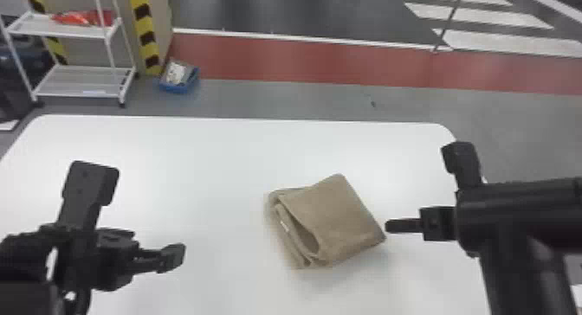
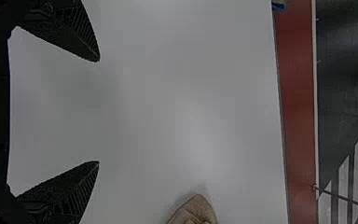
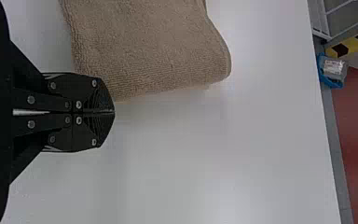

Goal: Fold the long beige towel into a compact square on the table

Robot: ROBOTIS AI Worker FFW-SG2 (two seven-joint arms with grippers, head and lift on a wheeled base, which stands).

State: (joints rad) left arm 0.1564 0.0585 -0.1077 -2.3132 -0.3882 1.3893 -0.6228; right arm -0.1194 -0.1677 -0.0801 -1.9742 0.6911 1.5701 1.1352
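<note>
Our right gripper (image 3: 108, 112) is closed on nothing we can see, just beside the towel's right corner; whether it touches, we cannot tell. Our left gripper (image 2: 98, 111) is spread open and empty, well apart on the left. The towel (image 1: 333, 214) lies right of middle on the table (image 1: 195, 162), its layered, gaping side facing left. It's near square; any long axis would run far left to near right. We judge folding nearly finished; next, we'd press that loose side flat.
</note>
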